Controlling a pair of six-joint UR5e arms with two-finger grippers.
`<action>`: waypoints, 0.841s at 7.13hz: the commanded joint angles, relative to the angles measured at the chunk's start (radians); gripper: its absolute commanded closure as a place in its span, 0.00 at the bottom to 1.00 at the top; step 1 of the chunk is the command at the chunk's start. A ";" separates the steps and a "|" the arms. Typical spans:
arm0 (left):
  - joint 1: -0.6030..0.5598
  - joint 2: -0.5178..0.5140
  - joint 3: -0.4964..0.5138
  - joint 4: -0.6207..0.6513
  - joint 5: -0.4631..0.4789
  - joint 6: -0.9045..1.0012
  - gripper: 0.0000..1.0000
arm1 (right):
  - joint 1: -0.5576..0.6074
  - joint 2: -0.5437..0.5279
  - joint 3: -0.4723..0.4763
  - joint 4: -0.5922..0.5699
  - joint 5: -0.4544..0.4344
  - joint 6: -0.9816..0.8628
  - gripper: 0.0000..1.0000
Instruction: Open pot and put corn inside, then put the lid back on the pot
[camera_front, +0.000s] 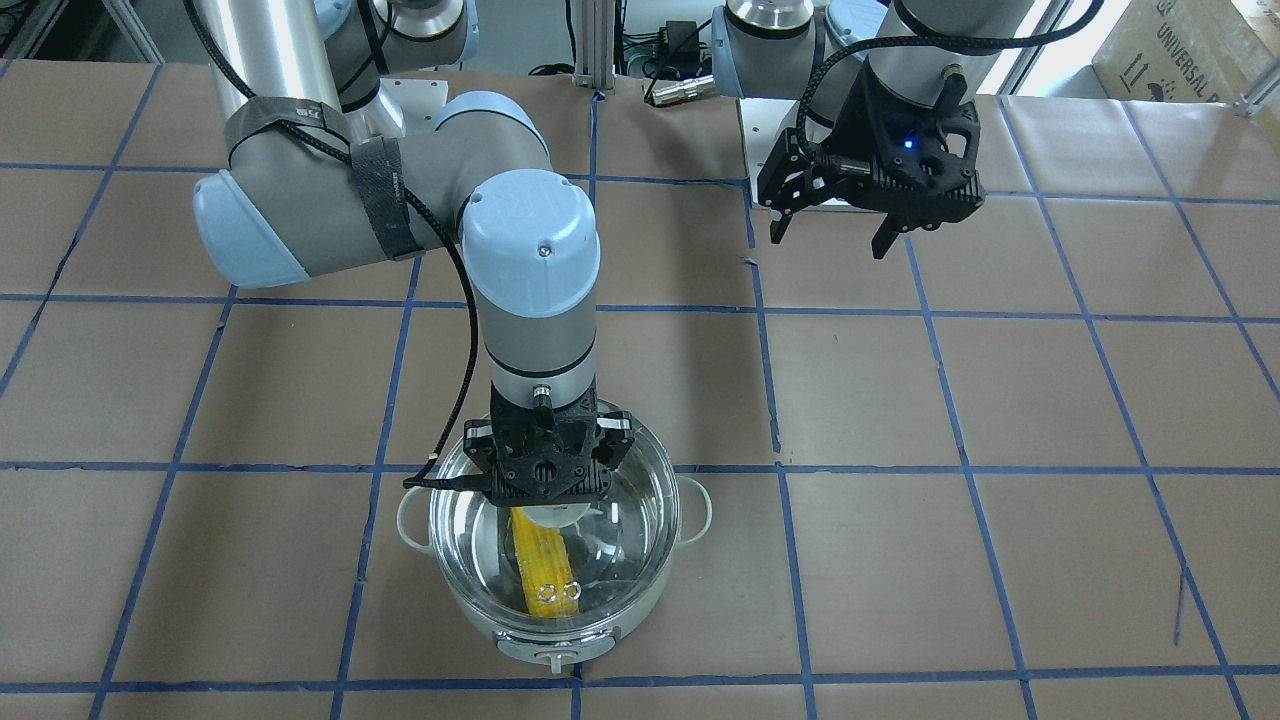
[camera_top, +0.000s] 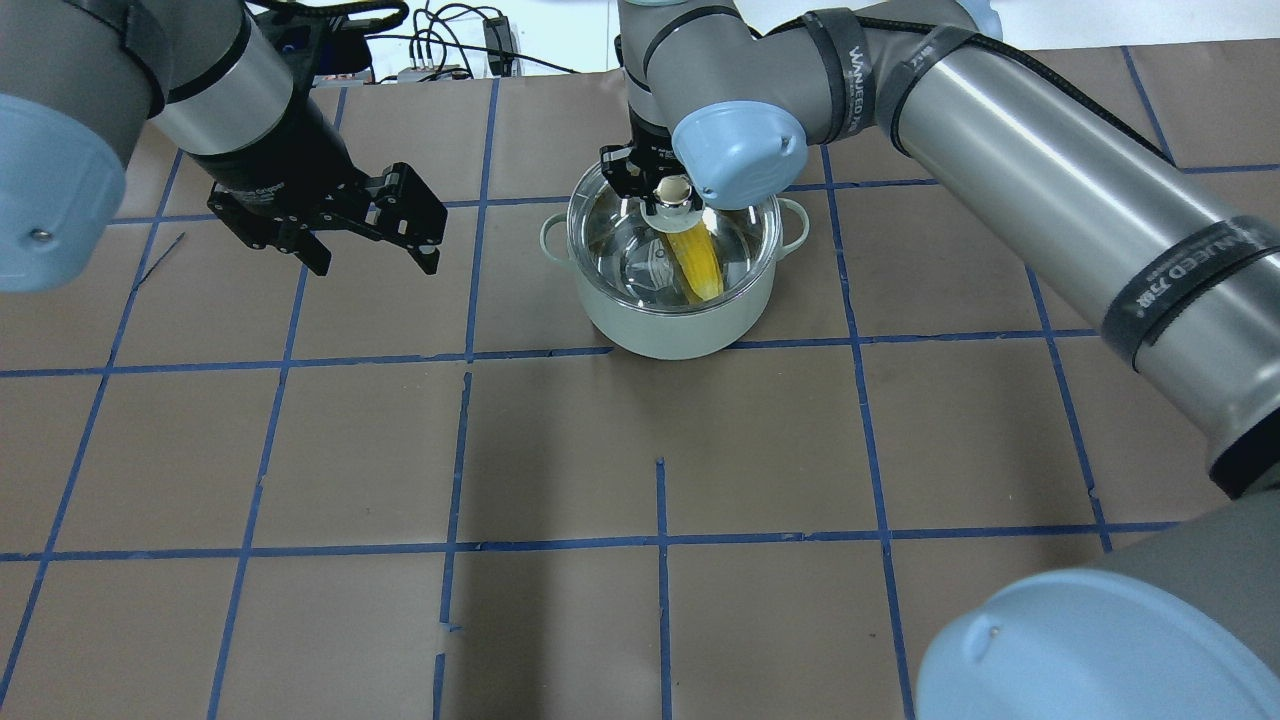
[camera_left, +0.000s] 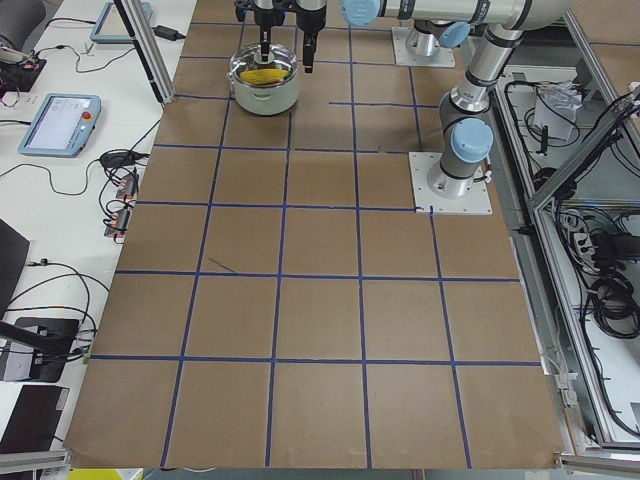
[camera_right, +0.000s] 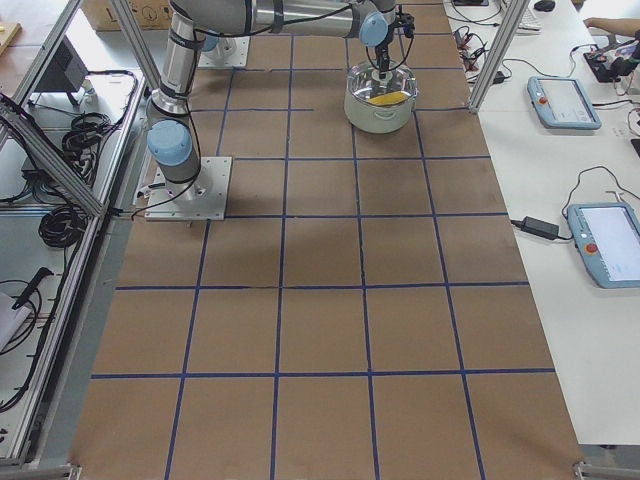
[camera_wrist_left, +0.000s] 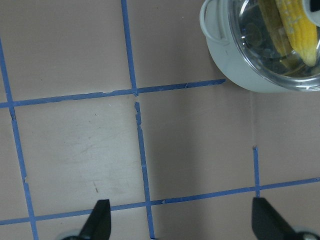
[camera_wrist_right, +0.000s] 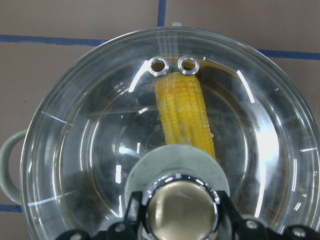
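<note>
Well off at the pot's nine o'clock in the overhead view, the left gripper (camera_top: 375, 262) hangs spread and empty. At centre, the pot (camera_top: 680, 335) wears its lid (camera_top: 620, 245), which looks seated all round the rim (hard to be sure through glass). The corn (camera_top: 697, 265) lies inside, its long axis running roughly eleven to five under the glass. Reaching in from three o'clock, the right gripper (camera_wrist_right: 179, 220) stands plumb over the knob (camera_top: 676, 190), its fingers pinching it from both sides. So the lid sits directly beneath that pincer. Letting go and a straight lift look like all that is left.
</note>
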 joint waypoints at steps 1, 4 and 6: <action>0.011 0.012 0.004 0.002 0.001 0.005 0.00 | 0.000 0.001 -0.001 -0.006 0.000 0.000 0.66; 0.014 0.006 -0.013 0.069 0.011 0.005 0.00 | -0.003 0.002 -0.003 -0.007 0.000 0.000 0.44; 0.015 0.009 -0.045 0.123 0.019 -0.022 0.00 | -0.003 0.004 -0.003 -0.007 0.000 0.018 0.06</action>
